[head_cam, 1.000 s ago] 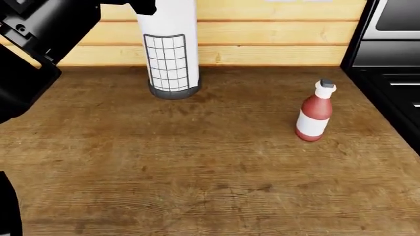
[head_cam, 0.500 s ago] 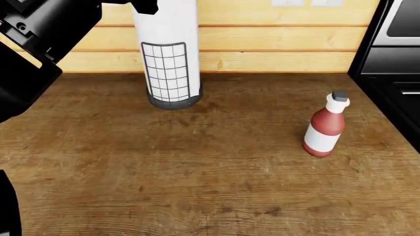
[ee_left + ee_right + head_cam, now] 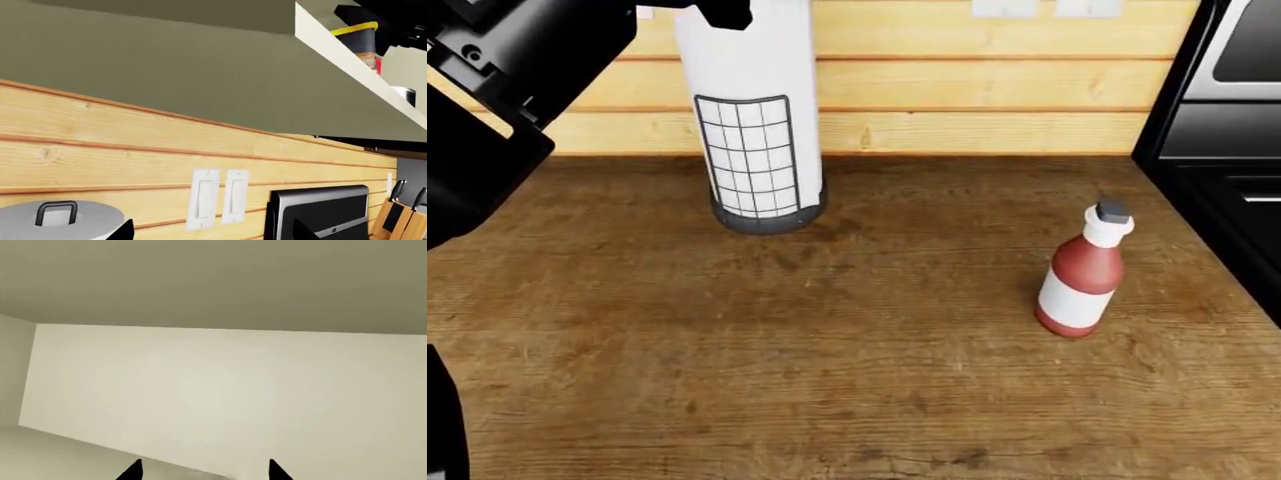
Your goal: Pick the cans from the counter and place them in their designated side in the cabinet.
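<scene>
With nothing between its spread fingertips, the right gripper (image 3: 203,472) faces a bare pale wall that I judge to be the cabinet's inside, so the sound move is to back straight out without brushing the shelf. The counter (image 3: 827,350) carries no cans; the yellow-lidded tin (image 3: 360,39) with its dark label sits up in the cabinet (image 3: 347,65), a red can (image 3: 377,65) just beside it. The left gripper's fingers cannot be told.
</scene>
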Tool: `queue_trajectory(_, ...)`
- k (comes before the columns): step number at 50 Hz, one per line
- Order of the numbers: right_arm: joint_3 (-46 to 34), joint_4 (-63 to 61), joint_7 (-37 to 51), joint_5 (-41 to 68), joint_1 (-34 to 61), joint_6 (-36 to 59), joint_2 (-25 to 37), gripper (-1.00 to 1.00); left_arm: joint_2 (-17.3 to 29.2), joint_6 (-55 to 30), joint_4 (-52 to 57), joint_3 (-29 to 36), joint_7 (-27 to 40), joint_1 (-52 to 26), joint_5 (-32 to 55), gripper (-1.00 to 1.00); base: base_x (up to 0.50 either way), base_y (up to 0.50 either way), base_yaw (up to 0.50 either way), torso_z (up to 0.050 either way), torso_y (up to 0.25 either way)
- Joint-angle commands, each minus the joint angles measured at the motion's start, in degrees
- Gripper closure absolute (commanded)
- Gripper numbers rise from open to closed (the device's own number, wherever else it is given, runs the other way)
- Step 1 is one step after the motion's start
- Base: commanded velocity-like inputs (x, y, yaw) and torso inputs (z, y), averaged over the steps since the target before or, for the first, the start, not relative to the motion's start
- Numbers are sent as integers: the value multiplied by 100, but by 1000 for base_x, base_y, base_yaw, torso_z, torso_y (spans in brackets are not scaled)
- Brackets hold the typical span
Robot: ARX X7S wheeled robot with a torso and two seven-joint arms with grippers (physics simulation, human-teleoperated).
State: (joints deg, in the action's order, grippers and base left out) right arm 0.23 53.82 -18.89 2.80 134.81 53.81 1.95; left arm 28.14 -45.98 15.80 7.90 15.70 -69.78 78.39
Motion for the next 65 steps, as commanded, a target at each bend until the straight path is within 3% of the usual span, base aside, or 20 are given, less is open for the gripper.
queue_trajectory(1,0,-21,-17,-11,19,-13,2,-100,12,-5,-8,22,19,-27,17,-100,0,0,0,0,0)
queue_trajectory(31,0,-21,-17,-11,19,-13,2,-100,7,54,-35,73,-9,-40,1,-100,-6,0,0,0,0)
queue_trajectory(65,0,-21,-17,-11,19,-13,2,-100,18,82,-16,132,30,-83,14,-100,-169,-1,0,0,0)
